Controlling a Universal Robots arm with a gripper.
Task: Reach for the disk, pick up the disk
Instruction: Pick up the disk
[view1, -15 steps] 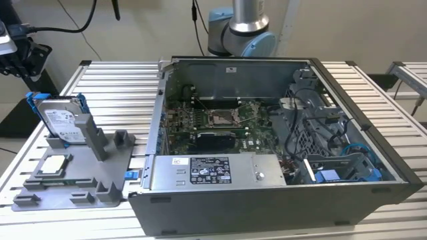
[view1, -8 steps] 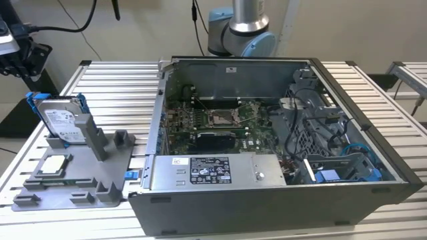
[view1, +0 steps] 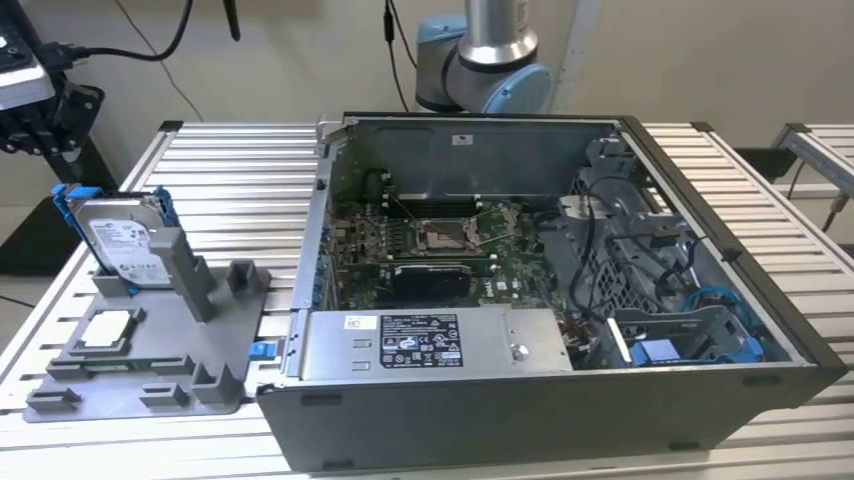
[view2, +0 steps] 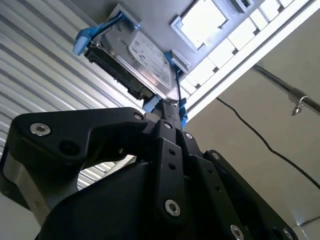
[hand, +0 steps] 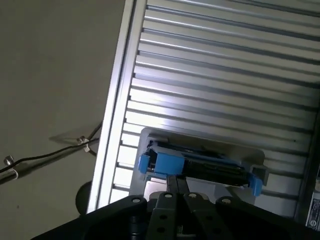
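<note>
The disk (view1: 123, 240) is a silver hard drive with a white label in a bright blue bracket. It stands on edge in a slot of the grey fixture (view1: 200, 350) on the exterior view's left. Both wrist views show it too: the disk (view2: 142, 60) label side on, and the disk (hand: 200, 167) edge on. My black gripper (view1: 56, 150) hangs above the disk and further toward the exterior view's left, apart from it. Its thin fingertips (view2: 167, 111) lie pressed together with nothing between them, and the gripper (hand: 175, 184) points at the disk's blue bracket.
A small square silver chip (view1: 110, 328) lies on the same fixture, nearer the front. An open computer case (view1: 747, 330) takes up the middle and right of the slatted metal table (view1: 240, 190), with a grey box (view1: 427, 342) inside. Cables trail on the floor beyond the table edge.
</note>
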